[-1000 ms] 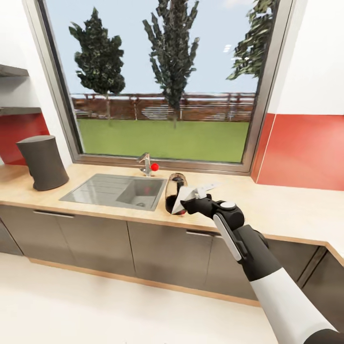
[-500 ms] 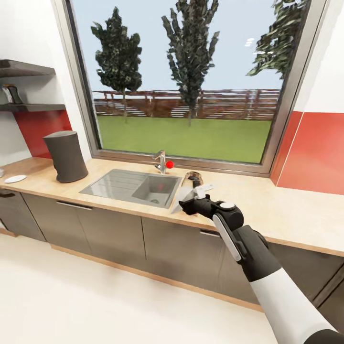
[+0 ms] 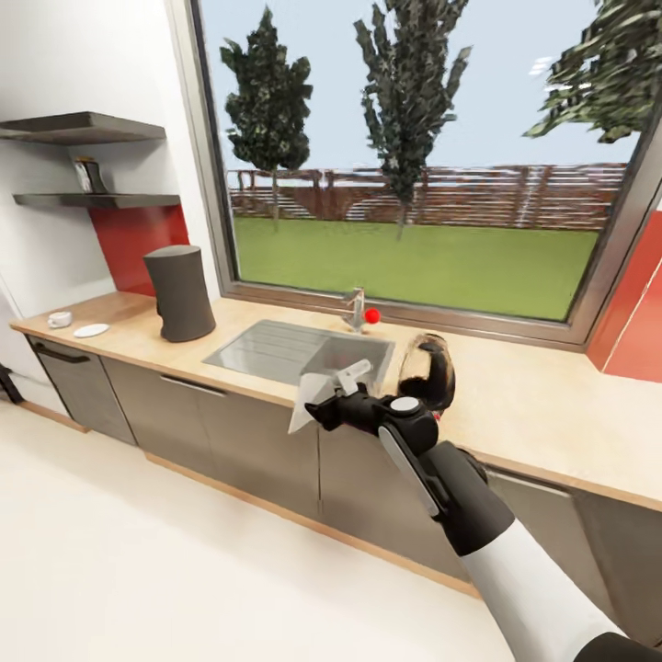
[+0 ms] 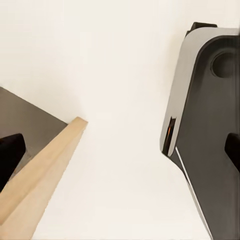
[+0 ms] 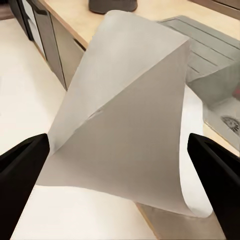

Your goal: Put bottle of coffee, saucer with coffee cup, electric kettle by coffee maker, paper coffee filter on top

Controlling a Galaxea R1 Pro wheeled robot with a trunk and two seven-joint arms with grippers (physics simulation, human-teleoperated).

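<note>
The dark grey coffee maker [image 3: 179,292] stands on the wooden countertop [image 3: 542,418], left of the sink. Held out over the counter's front edge, my right gripper [image 3: 333,405] is shut on a white paper coffee filter [image 3: 314,402]. In the right wrist view the filter [image 5: 130,115] spreads between the black fingertips [image 5: 22,165]. A white saucer [image 3: 90,330] and a small cup [image 3: 60,319] lie apart at the counter's far left. The bottle of coffee [image 3: 89,175] stands on the lower shelf. A dark, partly see-through kettle [image 3: 428,372] sits right of the sink. My left gripper [image 4: 120,152] hangs open above the floor.
A steel sink [image 3: 299,348] with a tap and red knob [image 3: 370,315] lies under the large window. Two wall shelves [image 3: 87,129] hang at the upper left. Grey cabinet fronts [image 3: 248,437] run below the counter. Pale floor [image 3: 138,570] stretches in front.
The camera has swung left, bringing the shelves, saucer and cup into view. My right gripper still holds the filter, now over the sink's front edge rather than beside the kettle.
</note>
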